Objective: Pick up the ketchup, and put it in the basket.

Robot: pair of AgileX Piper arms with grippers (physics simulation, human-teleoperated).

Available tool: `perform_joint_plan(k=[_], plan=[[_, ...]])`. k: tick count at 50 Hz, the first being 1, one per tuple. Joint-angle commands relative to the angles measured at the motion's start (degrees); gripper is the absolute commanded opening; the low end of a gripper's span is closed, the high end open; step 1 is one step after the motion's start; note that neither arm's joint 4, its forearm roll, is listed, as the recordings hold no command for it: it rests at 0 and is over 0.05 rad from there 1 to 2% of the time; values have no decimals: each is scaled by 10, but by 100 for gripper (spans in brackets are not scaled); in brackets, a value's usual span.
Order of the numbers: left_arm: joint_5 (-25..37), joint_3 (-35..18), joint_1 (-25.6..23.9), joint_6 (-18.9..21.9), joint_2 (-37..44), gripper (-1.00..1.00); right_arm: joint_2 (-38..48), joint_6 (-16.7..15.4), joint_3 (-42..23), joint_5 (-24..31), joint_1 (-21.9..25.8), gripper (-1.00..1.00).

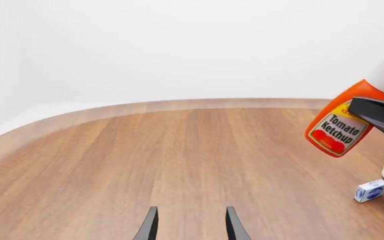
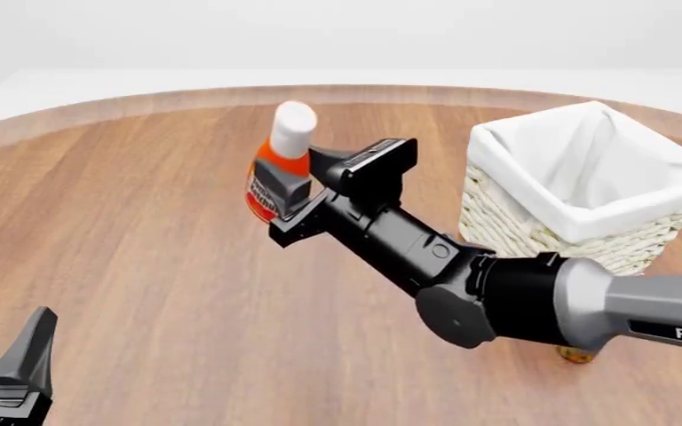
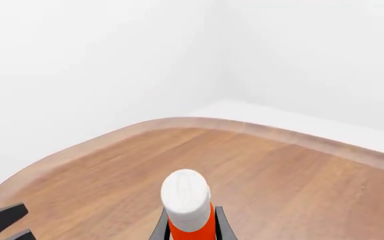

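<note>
Front view: right claw (image 2: 297,191) grips ketchup (image 2: 280,160), label partly hidden; left claw (image 1: 190,225) open.

Ketchup (image 1: 342,126): label printed "Tomato Ketchup" in white letters on red, with a yellow band above whose red lettering is too cut off to read. Right arm (image 2: 625,311): white lettering "PiPE", cut by the picture's edge, on its grey link.

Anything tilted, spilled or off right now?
Only the ketchup: it hangs tilted above the table, clamped in the right gripper, not yet over the basket. No spill or damage visible.
</note>
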Motion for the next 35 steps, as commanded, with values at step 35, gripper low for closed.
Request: perform_joint_plan(k=[35], plan=[[0, 0, 0, 0, 0, 100, -134, -21, 47, 39, -105, -100]])
